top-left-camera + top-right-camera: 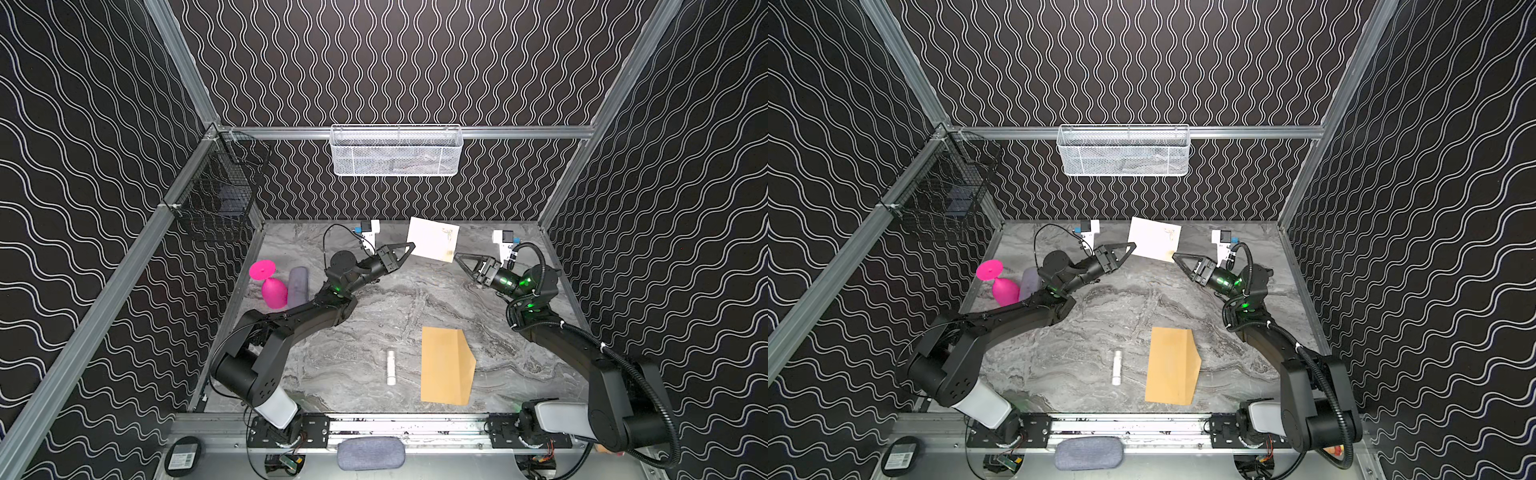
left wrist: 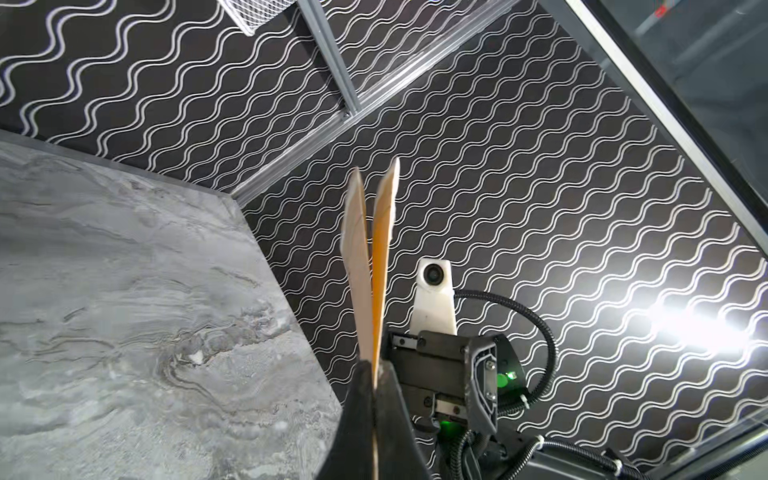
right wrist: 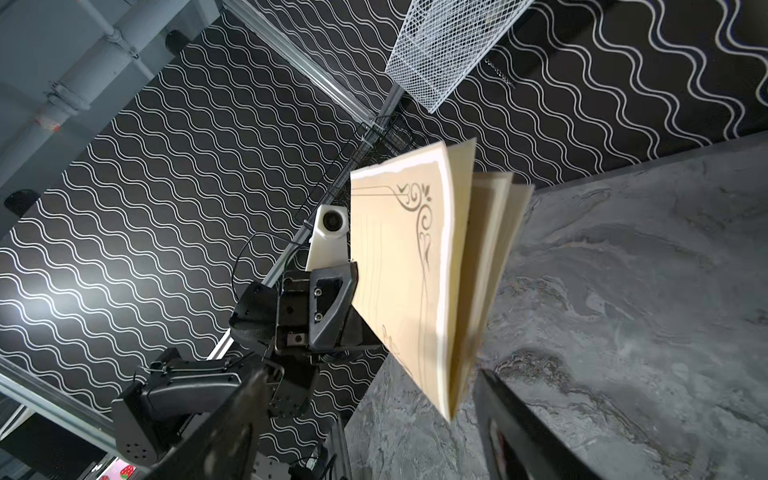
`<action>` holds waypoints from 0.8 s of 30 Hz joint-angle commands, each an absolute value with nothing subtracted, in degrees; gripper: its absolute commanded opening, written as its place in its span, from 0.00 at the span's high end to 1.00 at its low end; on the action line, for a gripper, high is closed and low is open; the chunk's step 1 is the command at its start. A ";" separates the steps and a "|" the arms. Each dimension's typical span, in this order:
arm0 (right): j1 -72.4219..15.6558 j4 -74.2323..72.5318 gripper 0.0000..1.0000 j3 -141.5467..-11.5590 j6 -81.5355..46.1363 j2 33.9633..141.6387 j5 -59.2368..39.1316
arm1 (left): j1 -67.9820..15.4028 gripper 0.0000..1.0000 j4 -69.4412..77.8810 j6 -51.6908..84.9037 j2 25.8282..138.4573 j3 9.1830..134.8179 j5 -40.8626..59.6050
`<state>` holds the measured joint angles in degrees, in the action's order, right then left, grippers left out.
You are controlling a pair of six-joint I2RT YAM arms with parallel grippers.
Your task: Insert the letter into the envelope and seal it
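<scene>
- Letter (image 1: 432, 244) (image 1: 1154, 243) hangs in the air over the rear of the surface (image 1: 374, 299). It is folded and pinched at one edge by the left tool (image 1: 410, 247), whose fingers are pressed fully together on the paper.
- In the left wrist view the letter (image 2: 357, 266) shows only edge-on. Two leaves splay apart from the clamped tips of the left tool (image 2: 374, 368), and their printed faces are hidden.
- In the right wrist view the letter (image 3: 399, 270) shows a dark scrolled corner flourish, a border line and faint ruled lines. No words can be read on it, and its further leaves are blurred.
- Wide open and gripping nothing, the right tool (image 3: 372, 374) has both fingers cut off by the frame edge. The letter's lower corner hangs between them, and whether either finger touches the paper cannot be told.
- In both top views the right tool (image 1: 457, 255) (image 1: 1174, 255) points at that same corner, its gap hidden by the angle.
- Flat near the front of the surface, well apart from the letter, lies the envelope (image 1: 444, 365) (image 1: 1169, 365), its pointed flap toward the right arm's side.
- Just beside the envelope, on the left arm's side, lies a white tube (image 1: 390, 367); any print on it is too small to read.
- At the surface's left edge a pink goblet (image 1: 272, 286) stands upside down against a lilac-grey object (image 1: 298, 282), which is partly hidden by the left arm.
- In front of the surface, a black disc (image 1: 183, 456) carries a white label with a barcode; its text is too small to read.
</scene>
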<state>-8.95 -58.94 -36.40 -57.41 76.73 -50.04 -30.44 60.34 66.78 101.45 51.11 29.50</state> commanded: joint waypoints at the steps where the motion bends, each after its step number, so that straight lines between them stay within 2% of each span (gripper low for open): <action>1: -9.05 -65.21 0.25 -37.19 -56.86 78.22 -51.62 | -30.76 1.00 64.35 68.80 101.89 51.06 30.98; 7: -9.05 -73.29 0.44 -39.49 -61.65 82.72 -53.70 | -31.11 1.00 64.08 68.34 101.35 50.63 31.03; 10: -9.05 -75.35 0.62 -40.46 -62.55 83.64 -53.94 | -31.16 1.00 64.23 68.36 101.34 50.30 30.98; 17: -8.96 -74.67 0.89 -41.31 -61.31 83.61 -54.14 | -31.26 1.00 64.33 68.29 101.03 50.36 31.37; 21: -8.62 -71.16 0.99 -41.40 -59.15 82.93 -54.11 | -31.20 1.00 64.31 67.77 100.39 49.93 31.43; 24: -8.61 -70.25 1.00 -41.83 -58.54 82.96 -54.44 | -31.25 1.00 63.75 66.81 99.72 49.75 31.46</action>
<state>-8.67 -70.06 -40.99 -59.88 83.35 -54.08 -31.20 62.19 67.70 100.25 49.91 31.03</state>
